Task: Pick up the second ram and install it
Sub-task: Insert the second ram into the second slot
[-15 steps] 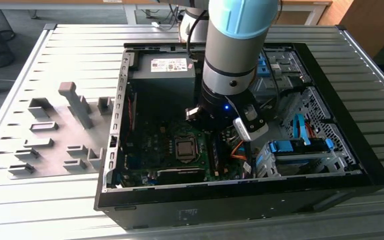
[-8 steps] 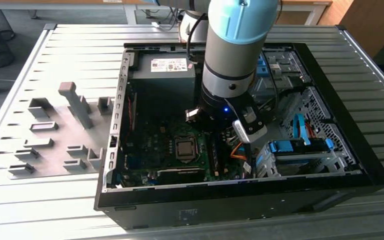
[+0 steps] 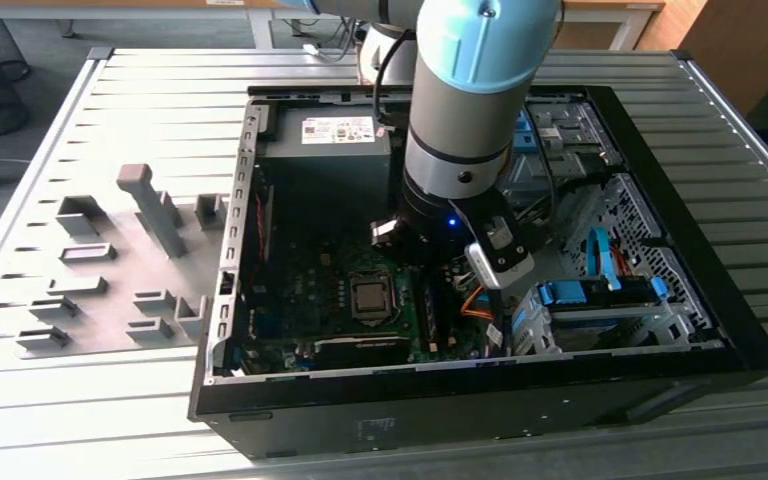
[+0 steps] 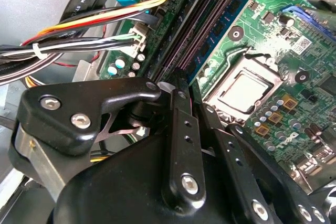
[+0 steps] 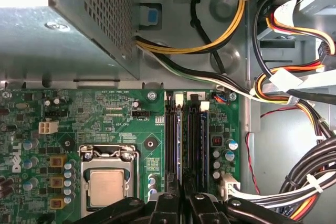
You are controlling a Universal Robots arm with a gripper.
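The second ram (image 4: 223, 30), a thin blue-green stick with black chips, stands on edge between the long black motherboard slots (image 4: 184, 30). In the first wrist view the ram (image 5: 180, 140) is a narrow blue strip between the slots (image 5: 170, 140). My gripper (image 4: 195, 95) sits low over the near end of the stick, with its two black fingers close together on either side of it. The gripper (image 5: 184, 199) also shows in the first wrist view. In the exterior view the arm (image 3: 454, 190) reaches down into the open computer case (image 3: 704, 340), and its wrist hides part of the stick.
The processor socket (image 5: 107, 187) lies beside the slots. Bundled cables (image 4: 79, 30) and the power supply (image 3: 331, 135) crowd one side of the case. Blue drive brackets (image 3: 584, 295) stand toward the exterior view's right. Grey holder blocks (image 3: 117, 270) sit on the slatted table outside the case.
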